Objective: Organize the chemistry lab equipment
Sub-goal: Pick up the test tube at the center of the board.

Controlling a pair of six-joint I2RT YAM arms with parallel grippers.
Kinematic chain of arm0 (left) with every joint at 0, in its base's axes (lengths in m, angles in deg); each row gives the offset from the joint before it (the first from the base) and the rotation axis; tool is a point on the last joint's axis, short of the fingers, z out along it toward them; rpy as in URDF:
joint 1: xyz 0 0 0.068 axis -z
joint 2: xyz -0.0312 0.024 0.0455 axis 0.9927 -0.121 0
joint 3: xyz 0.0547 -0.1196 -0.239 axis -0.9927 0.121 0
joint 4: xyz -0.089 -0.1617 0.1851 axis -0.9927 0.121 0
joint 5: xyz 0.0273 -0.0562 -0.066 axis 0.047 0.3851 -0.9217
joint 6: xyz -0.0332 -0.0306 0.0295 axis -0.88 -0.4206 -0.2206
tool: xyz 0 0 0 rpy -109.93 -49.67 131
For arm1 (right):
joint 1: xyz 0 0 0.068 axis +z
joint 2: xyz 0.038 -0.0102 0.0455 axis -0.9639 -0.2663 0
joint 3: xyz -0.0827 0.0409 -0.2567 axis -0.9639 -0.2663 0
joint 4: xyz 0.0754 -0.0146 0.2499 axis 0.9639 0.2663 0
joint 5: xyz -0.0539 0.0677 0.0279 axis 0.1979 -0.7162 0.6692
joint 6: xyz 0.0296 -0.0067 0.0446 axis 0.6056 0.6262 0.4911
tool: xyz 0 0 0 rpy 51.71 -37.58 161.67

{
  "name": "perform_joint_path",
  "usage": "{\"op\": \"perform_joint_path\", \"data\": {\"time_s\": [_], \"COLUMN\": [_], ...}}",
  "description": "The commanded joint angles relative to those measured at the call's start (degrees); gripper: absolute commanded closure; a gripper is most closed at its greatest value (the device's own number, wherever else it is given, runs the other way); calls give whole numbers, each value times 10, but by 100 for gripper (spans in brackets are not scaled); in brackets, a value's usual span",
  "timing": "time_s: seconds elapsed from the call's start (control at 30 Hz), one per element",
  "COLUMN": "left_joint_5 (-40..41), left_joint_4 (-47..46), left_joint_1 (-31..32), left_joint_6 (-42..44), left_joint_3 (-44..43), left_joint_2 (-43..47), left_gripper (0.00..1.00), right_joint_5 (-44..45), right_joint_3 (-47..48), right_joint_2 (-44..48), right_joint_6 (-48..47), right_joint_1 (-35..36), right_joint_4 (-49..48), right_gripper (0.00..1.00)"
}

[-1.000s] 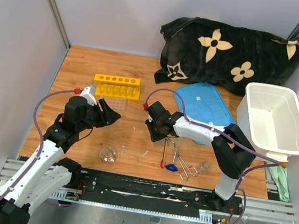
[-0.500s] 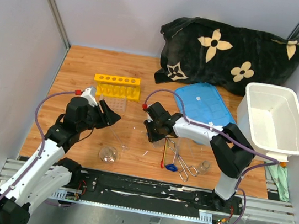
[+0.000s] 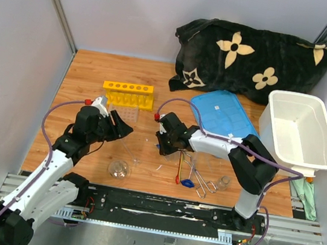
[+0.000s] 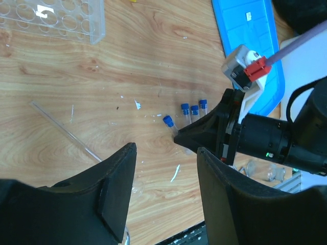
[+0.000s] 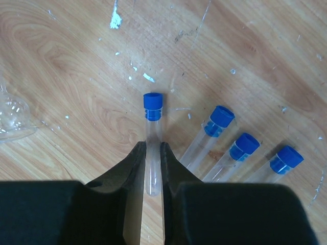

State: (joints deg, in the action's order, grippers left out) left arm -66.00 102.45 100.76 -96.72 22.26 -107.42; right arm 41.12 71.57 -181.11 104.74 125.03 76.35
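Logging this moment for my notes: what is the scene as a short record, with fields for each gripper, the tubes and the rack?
left gripper: open, empty, above the table
right gripper: closed on a tube lying on the table
other tubes: three, lying beside it, blue caps on
yellow rack: no tubes visible in it

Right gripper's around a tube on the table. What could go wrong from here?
1. The right gripper pinches the tube around its middle, with both ends sticking out. On lifting, it may tilt or slip.
2. The three other tubes lie close beside the fingers. A sideways move could knock them rolling.
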Motion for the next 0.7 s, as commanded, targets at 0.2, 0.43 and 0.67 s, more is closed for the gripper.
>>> {"op": "perform_joint_path", "data": {"time_s": [0.2, 0.43, 0.67], "left_joint_5": [-23, -31, 11], "left_joint_4": [-78, -104, -109], "left_joint_1": [2, 13, 63], "left_joint_6": [-28, -34, -33], "left_joint_3": [17, 5, -10], "left_joint_2": [-26, -46, -43], "left_gripper": [44, 44, 45], "right_joint_5": [29, 66, 71], "right_joint_3": [-59, -108, -130], "right_joint_2": [115, 200, 234], "right_joint_6": [-49, -52, -36], "right_joint_1": [61, 102, 114], "right_joint_4": [-63, -151, -209], "right_gripper": [99, 99, 99]}}
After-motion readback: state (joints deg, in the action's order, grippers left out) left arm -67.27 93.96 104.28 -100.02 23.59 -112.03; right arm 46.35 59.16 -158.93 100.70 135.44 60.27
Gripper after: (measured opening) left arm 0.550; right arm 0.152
